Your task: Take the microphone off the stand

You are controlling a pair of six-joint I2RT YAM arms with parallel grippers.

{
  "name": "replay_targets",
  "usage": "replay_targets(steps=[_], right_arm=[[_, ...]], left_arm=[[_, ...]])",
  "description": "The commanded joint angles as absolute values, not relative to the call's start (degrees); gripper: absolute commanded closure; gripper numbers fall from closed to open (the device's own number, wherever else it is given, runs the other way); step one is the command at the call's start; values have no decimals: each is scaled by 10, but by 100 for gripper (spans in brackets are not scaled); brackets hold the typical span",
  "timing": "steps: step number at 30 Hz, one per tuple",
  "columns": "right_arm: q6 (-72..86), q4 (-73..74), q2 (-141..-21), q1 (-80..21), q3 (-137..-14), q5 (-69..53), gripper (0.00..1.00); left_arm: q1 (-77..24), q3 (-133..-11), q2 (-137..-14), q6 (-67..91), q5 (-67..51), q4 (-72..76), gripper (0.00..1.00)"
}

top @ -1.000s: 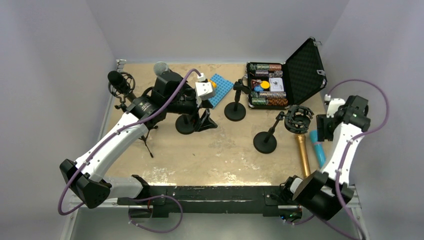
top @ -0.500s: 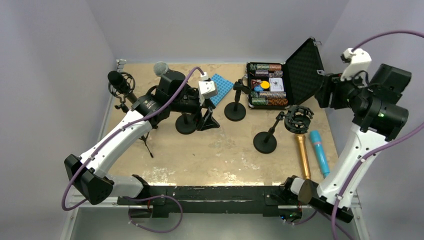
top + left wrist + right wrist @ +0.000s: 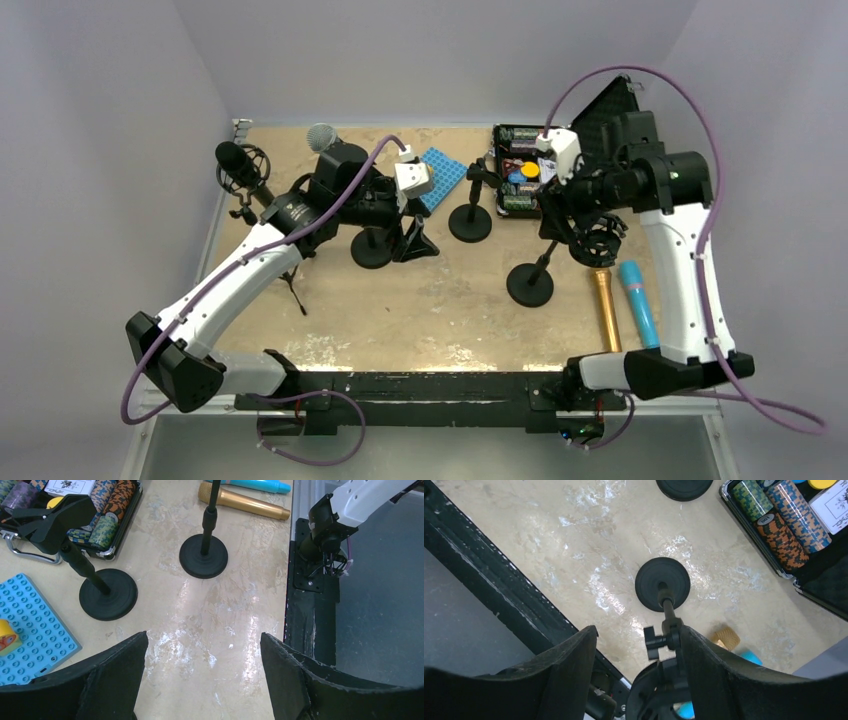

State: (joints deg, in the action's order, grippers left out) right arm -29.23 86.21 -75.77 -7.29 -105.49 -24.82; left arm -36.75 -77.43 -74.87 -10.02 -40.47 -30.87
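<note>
Bright, even light from above. White glare streaks the glossy beige stone-look tabletop (image 3: 220, 625) in both wrist views; shadows soft, focus sharp.

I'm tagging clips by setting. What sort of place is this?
Probably a robot-lab test cell: two robot arms bolted to a table edge, plain walls boxing it in, and mixed props: microphone stands, poker chips, a blue brick plate.

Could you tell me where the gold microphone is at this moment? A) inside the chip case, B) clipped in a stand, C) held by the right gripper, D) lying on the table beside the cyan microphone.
D: the gold microphone lies flat on the table beside the cyan microphone.
</note>
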Motion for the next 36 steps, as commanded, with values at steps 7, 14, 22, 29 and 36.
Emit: replay_targets(steps=[7,14,22,29,36], right_arm=[[-278,916,-795,-117,-1029,-90,37],[-266,906,-805,-117,-1002,-79,41],[-267,917,-818,-118,-1026,-53,34],[-264,917,-818,-117,-1012,-30,47],[-255,914,-826,-118,-1026,-53,72]], left_arm=[[-363,-750,-707,-110,-399,-295,13],[-358,-748,-712,-99,-409,-288,13],[-358,-744,-709,-99,-406,-288,13],[-358,-742,-711,-97,-408,-284,13],[-358,-745,-713,-101,-405,-289,13]])
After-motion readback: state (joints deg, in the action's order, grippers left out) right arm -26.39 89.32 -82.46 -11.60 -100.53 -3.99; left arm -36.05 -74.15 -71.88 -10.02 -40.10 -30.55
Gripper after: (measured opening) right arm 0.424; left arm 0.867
